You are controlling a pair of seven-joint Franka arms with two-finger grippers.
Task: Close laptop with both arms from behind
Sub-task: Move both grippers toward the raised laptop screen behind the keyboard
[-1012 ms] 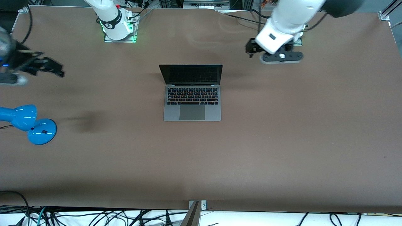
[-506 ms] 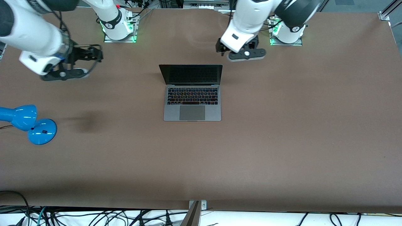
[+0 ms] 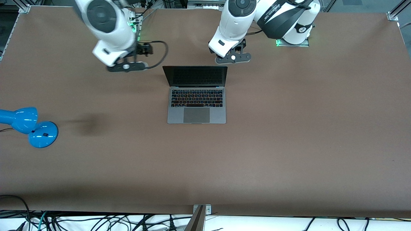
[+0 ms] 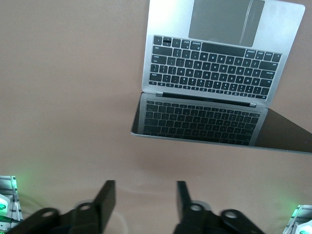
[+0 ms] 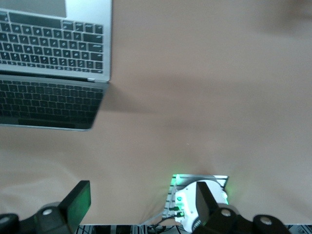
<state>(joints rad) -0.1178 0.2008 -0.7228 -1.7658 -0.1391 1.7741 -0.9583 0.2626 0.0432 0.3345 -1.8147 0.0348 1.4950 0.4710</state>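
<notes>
Left gripper (image 4: 141,204) and right gripper (image 5: 141,207), fingers apart, hang toward the table's base-side edge; best press the open laptop (image 3: 196,96) lid's corners evenly.

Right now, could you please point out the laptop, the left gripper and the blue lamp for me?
laptop (image 3: 196,115): front view, on its trackpad.
left gripper (image 4: 145,207): left wrist view, midway between its open fingertips.
blue lamp (image 3: 42,134): front view, on its round base.

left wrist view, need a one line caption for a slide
Open left gripper poised above bare table, the open laptop ahead, keyboard mirrored in its dark screen.
</notes>
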